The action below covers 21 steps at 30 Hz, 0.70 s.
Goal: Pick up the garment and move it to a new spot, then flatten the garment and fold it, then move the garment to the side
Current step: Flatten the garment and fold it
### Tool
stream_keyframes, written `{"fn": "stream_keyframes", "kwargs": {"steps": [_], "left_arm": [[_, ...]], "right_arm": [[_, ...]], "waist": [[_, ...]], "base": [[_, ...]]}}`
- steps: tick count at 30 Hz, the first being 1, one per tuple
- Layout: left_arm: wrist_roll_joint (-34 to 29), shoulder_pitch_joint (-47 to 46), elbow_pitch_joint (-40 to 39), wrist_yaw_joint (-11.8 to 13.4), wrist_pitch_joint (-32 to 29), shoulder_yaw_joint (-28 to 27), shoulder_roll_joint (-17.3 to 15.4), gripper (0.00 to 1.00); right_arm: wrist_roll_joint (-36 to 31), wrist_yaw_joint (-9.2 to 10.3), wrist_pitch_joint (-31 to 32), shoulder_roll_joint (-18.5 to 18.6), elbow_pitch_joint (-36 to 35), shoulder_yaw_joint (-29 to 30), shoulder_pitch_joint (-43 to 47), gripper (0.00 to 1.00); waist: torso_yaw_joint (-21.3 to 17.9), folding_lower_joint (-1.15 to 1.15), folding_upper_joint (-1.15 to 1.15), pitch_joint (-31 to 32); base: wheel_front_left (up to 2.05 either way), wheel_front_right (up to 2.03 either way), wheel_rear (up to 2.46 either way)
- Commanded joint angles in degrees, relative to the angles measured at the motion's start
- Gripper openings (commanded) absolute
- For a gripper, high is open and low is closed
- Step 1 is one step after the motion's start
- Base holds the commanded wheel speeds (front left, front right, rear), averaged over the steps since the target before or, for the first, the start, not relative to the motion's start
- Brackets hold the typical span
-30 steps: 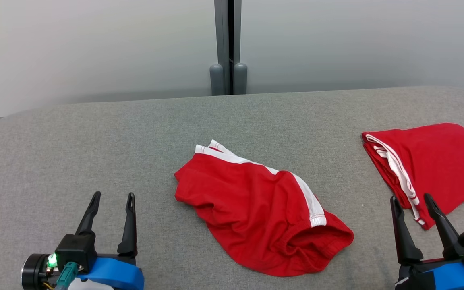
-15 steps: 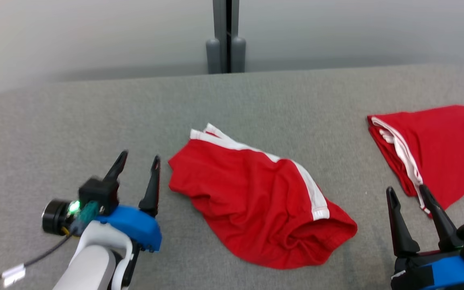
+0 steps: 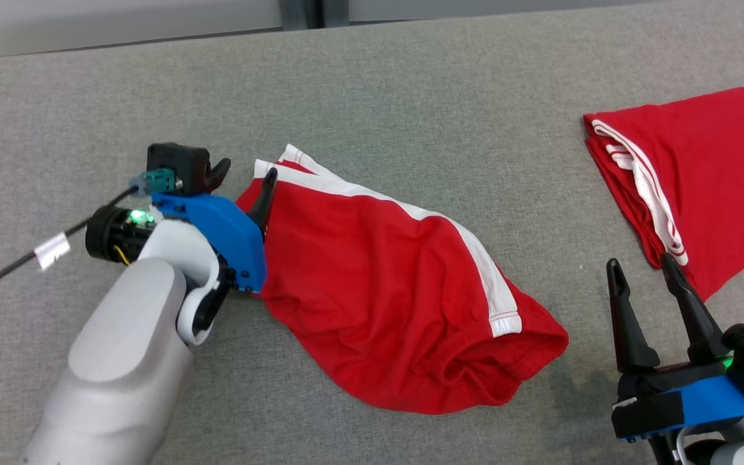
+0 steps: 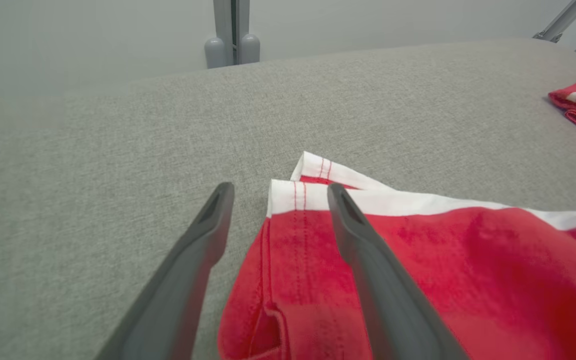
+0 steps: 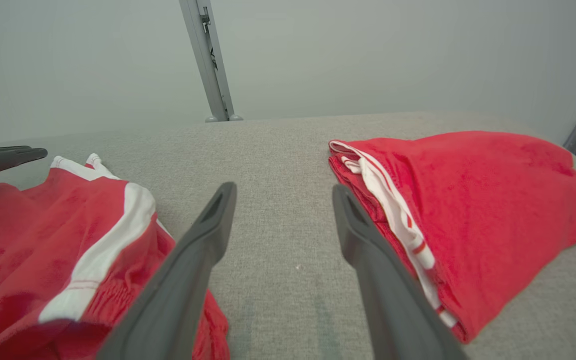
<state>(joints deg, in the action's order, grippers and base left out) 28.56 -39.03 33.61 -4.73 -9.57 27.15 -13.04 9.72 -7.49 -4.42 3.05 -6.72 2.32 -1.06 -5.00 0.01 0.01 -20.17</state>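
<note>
Soft, even light from above keeps every view bright, laying only faint shadows on the grey counter [image 3: 411,97] beside the red garment [image 3: 378,290], while both wrist views bow the counter's far edge and show the near jaws slightly soft.

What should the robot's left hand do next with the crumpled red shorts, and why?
Probably lower the left gripper a little and close it on the white-hemmed corner of the crumpled red shorts with a white side stripe. Its jaws stand open astride that corner, with nothing gripped yet.
</note>
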Motion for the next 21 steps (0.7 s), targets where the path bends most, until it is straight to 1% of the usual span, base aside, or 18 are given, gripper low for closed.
{"fn": "stream_keyframes", "kwargs": {"steps": [1, 5, 9, 10, 11, 13, 15, 16, 21], "left_arm": [[0.3, -1.3, 0.9, -0.4, -0.1, 0.3, 0.0, 1.0], [1.4, -4.6, 6.3, -1.9, -1.4, 1.6, 0.3, 1.0], [3.5, -6.8, 10.1, -2.6, -2.0, 2.9, 0.7, 1.0], [3.7, -7.2, 10.7, -2.7, -1.7, 3.4, 0.6, 0.57], [4.5, -7.5, 11.1, -2.9, -1.2, 3.8, 0.7, 0.0], [6.1, -7.7, 11.0, -2.9, -1.6, 5.7, 1.0, 0.0], [8.0, -8.2, 10.6, -2.9, -1.7, 7.4, 0.3, 0.0], [8.2, -8.5, 10.5, -2.8, -1.0, 8.2, -0.4, 0.0], [10.2, -8.4, 10.1, -2.8, 3.0, 10.9, -1.3, 0.0]], "right_arm": [[0.2, -0.01, -0.3, 0.0, 0.3, 0.0, -0.7, 1.0], [0.6, -0.01, -0.9, 0.0, 1.4, -0.5, -1.7, 1.0], [1.0, -0.01, -1.5, 0.0, 2.6, -0.8, -2.6, 1.0], [1.1, -0.02, -1.7, -0.1, 2.9, -0.9, -2.6, 1.0], [1.0, -0.02, -1.9, -0.1, 3.1, -1.0, -2.6, 1.0], [1.1, -0.01, -2.0, -0.1, 3.4, -1.2, -2.9, 1.0], [1.0, -0.01, -2.2, 0.0, 3.7, -1.3, -3.2, 1.0], [0.9, -0.01, -2.2, 0.1, 3.8, -1.4, -3.3, 1.0], [0.8, -0.01, -1.9, 1.3, 3.3, -3.6, -3.6, 1.0]], "waist": [[-0.1, -0.01, -0.01, -0.2], [-1.0, -0.01, -0.01, -1.1], [-1.6, -0.01, -0.01, -1.6], [-1.7, -0.01, -0.01, -1.6], [-1.9, -0.01, -0.01, -1.7], [-2.1, -0.01, -0.01, -1.7], [-2.1, -0.01, -0.01, -1.7], [-2.1, -0.01, -0.01, -1.6], [-1.4, -0.01, -0.01, -0.5]], "base": [[0.0, 0.0, 0.0], [0.0, 0.0, 0.0], [0.0, 0.0, 0.0], [0.0, 0.0, 0.0], [0.0, 0.0, 0.0], [0.0, 0.0, 0.0], [0.0, 0.0, 0.0], [0.0, 0.0, 0.0], [0.0, 0.0, 0.0]]}}
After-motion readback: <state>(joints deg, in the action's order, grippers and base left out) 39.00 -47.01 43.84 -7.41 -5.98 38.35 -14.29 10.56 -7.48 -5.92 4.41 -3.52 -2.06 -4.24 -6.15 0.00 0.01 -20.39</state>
